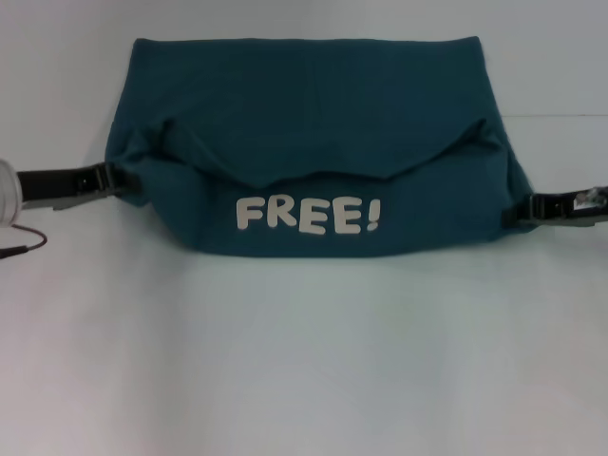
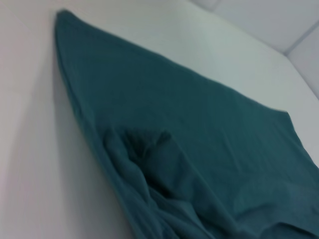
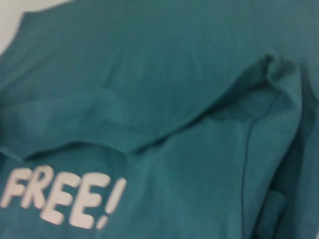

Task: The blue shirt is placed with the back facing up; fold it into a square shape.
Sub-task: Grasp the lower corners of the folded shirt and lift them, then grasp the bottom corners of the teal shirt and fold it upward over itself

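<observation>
**Both hands at the edges of the half-folded teal shirt**

The left hand is raised above the bench at the left edge of the cloth, its dark fingers reaching into the bunched fabric there. They look closed on the shirt's edge, though I cannot tell for certain whether they pinch it. Across from it, the right hand meets the right edge of the cloth at about the same height, its black tip touching the fabric; again I cannot tell whether it is clamped on the cloth or only against it.

Between the two hands lies the large dark teal-blue short-sleeved cotton shirt, spread over the far middle of the white bench. Its nearer part is turned over, so a band of the front faces up with the white "FREE!" lettering reading the right way round from the robot's side. Above the lettering a folded flap forms a shallow curved edge, puckered at both ends near the hands. The far edge lies straight and flat.

A thin dark red cable trails on the bench beside the left arm.
</observation>
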Tool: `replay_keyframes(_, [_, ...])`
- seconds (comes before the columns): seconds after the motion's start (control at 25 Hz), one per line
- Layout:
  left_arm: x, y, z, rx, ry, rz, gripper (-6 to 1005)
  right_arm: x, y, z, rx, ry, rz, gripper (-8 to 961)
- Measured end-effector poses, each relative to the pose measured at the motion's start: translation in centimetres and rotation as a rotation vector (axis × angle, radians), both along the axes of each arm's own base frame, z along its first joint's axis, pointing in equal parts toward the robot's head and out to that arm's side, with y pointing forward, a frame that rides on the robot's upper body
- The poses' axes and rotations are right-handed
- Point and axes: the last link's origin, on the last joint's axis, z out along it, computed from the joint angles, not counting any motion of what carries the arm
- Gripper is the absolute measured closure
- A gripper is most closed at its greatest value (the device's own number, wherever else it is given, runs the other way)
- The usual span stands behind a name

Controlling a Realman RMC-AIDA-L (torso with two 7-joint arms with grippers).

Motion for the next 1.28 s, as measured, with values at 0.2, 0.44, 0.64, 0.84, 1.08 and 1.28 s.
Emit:
replay_keyframes(0.2, [-0.4, -2.0, 1.1, -0.15, 0.027, 0.025, 962, -0.9, -1.8, 2.2, -0.103, 0.064, -0.024, 917])
replay_keyframes(0.44, [-0.6, -6.3, 2.3, -0.342, 0.008, 0.025, 962, -0.3, -5.7, 3.2, -0.306, 0.131, -0.081, 906])
replay_keyframes(0.64, [-0.9, -10.1, 3.1, -0.528, -0.011, 0.032, 962, 0.4, -9.6, 2.9, -0.499, 0.172, -0.133, 897])
replay_keyframes(0.84, [-2.0, -13.0, 3.0, -0.638, 0.007, 0.092, 961, 1.8, -12.5, 2.7, -0.603, 0.17, -0.202, 888])
replay_keyframes(1.08, [-2.1, -12.7, 3.4, -0.624, -0.019, 0.085, 961, 2.1, -11.8, 3.5, -0.529, 0.196, -0.173, 878])
replay_keyframes(1.28, [-1.2, -8.4, 3.7, -0.506, 0.011, 0.106, 961, 0.9, -7.5, 5.0, -0.314, 0.223, -0.121, 869])
